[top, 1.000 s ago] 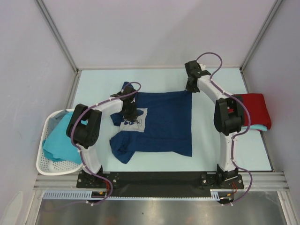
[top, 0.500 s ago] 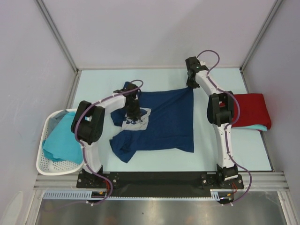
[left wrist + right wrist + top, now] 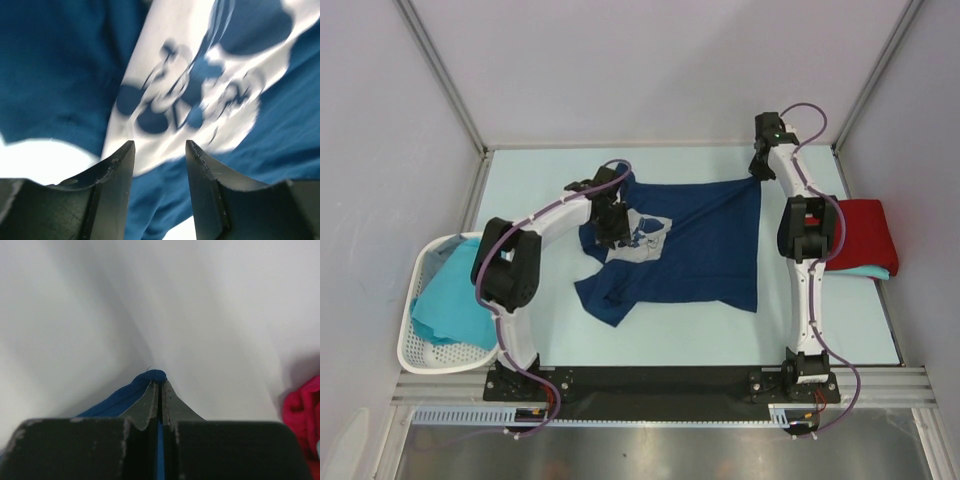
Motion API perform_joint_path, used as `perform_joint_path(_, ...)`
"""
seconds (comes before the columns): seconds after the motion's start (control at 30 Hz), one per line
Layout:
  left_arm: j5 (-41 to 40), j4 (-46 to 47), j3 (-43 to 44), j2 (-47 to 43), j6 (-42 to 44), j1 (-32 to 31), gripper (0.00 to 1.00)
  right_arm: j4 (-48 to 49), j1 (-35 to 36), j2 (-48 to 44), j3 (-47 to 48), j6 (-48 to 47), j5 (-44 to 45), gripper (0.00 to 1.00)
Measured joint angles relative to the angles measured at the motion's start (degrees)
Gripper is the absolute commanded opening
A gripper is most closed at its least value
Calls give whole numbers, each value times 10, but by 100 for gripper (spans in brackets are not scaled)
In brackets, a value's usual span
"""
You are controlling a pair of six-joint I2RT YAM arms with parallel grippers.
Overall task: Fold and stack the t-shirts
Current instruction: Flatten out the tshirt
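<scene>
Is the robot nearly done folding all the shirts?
Not yet. Done: a red t-shirt lies folded on a turquoise one. In hand: the right gripper pinches a corner of the navy t-shirt, spread unfolded; the left gripper is open over its print. Left: turquoise cloth waits in the basket.

You have two white arms (image 3: 552, 218) with black joints (image 3: 506, 268), purple cables (image 3: 807, 104) looping alongside, and dark wedge-shaped fingers (image 3: 112, 185).

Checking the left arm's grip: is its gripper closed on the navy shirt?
No: the left gripper has its jaws apart over the navy shirt, with nothing between them.
</scene>
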Motion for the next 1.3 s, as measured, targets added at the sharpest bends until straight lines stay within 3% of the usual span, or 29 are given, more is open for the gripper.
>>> perform_joint_path(0.43, -15, -21, -45, -72, -11, -45, 50, -9, -29, 52, 94, 1, -24, 1)
perform_joint_path(0.47, -19, -22, -46, -73, -11, -46, 51, -10, -29, 52, 94, 3, -26, 9)
perform_joint_path(0.5, -26, -23, -49, -76, -11, -47, 51, -11, -30, 52, 94, 3, -29, 23)
perform_joint_path(0.67, -71, -34, -75, -121, -11, -47, 53, 9, -25, -4, -16, 12, -27, 59)
perform_joint_path(0.73, -87, -35, -85, -155, -11, -47, 52, 18, -17, -57, -99, 10, -19, 66)
perform_joint_path(0.77, -94, -35, -90, -174, -11, -47, 53, 22, -10, -92, -140, 8, -15, 76)
perform_joint_path(0.87, -106, -31, -101, -227, -11, -47, 52, 36, 24, -207, -249, 3, 2, 87)
perform_joint_path(0.93, -110, -26, -113, -257, -10, -47, 52, 42, 54, -281, -294, 0, 16, 87)
perform_joint_path(1.03, -113, -19, -144, -290, -10, -47, 52, 64, 104, -398, -374, -1, 35, 77)
perform_joint_path(1.13, -115, -14, -188, -314, -8, -47, 50, 66, 142, -487, -455, 1, 40, 51)
perform_joint_path(1.17, -117, -15, -204, -321, -5, -47, 50, 67, 146, -509, -481, 5, 40, 35)
perform_joint_path(1.2, -118, -14, -217, -325, -5, -47, 49, 67, 157, -527, -509, 12, 40, 30)
perform_joint_path(1.23, -119, -15, -228, -327, -5, -47, 49, 67, 163, -542, -537, 19, 40, 27)
perform_joint_path(1.3, -122, -15, -244, -329, -5, -47, 49, 64, 177, -561, -586, 30, 42, 30)
